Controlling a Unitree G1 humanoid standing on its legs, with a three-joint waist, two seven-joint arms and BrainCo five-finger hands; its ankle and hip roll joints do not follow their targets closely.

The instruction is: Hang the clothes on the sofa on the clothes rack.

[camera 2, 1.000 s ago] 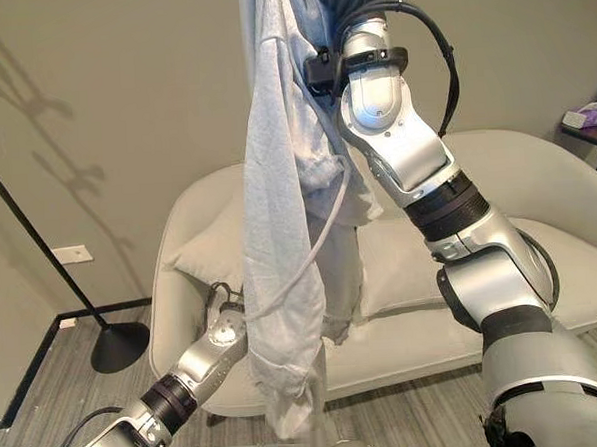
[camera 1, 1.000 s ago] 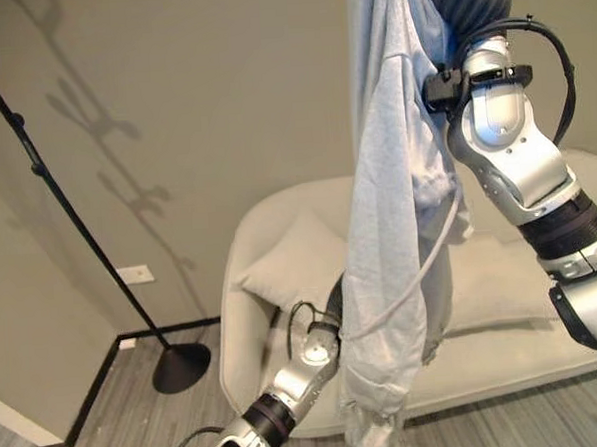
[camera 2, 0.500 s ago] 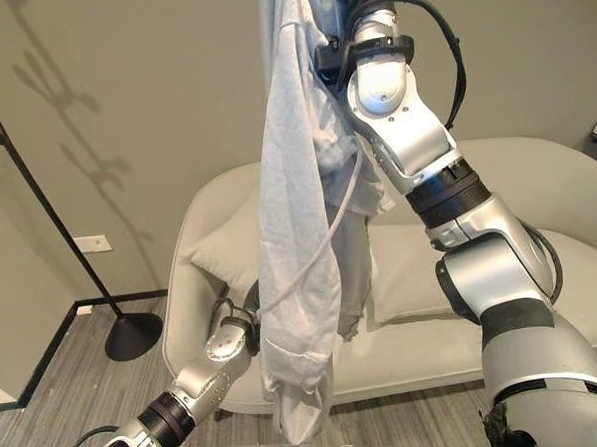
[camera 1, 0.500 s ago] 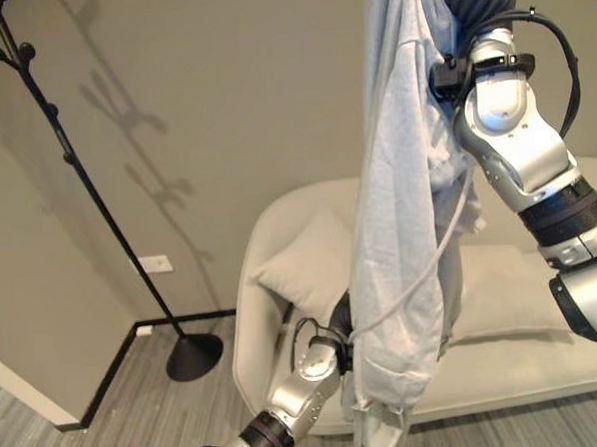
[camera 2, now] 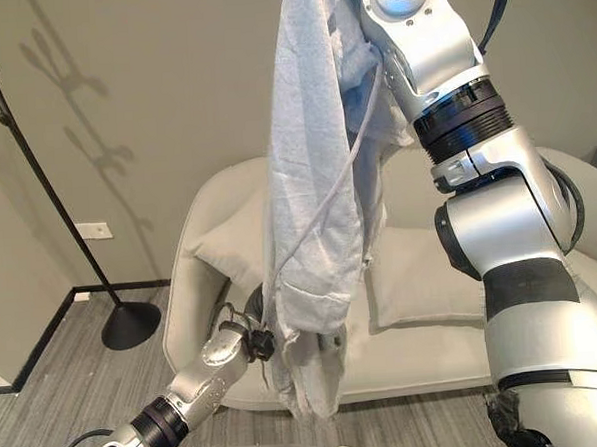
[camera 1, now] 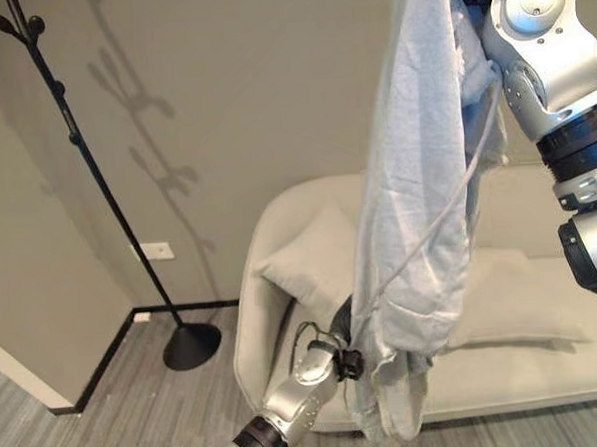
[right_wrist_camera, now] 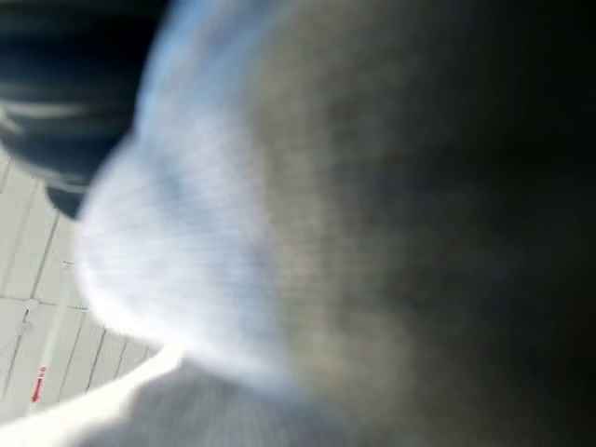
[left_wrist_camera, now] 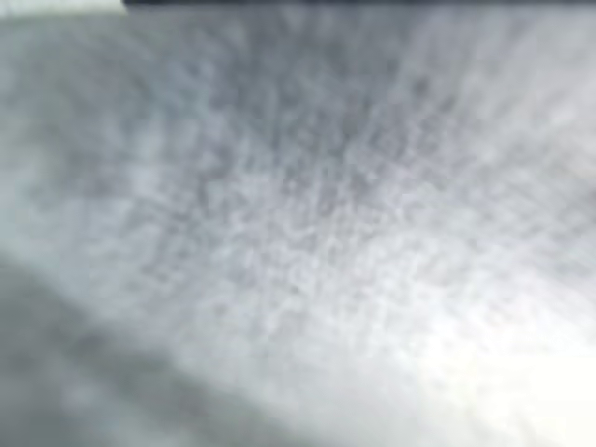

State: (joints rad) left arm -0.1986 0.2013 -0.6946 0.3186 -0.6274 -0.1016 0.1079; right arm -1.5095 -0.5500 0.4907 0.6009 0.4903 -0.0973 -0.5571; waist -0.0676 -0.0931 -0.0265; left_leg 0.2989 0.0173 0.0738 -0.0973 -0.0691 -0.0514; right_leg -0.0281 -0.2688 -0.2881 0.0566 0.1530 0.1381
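A pale grey garment [camera 1: 419, 227] is hung up high over the sofa [camera 1: 547, 371]; the right hand grips its top, and the left hand is buried in cloth at its lower part, so that hand's state can't be told.

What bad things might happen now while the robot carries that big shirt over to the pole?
The pale blue garment hangs long, its hem low by the sofa, so it might drag or catch there. A white drawstring loops loose and might snag on the arm. The clothes rack stands off at the robot's left on a small round base, so a heavy pull on a peg could perhaps tip it.
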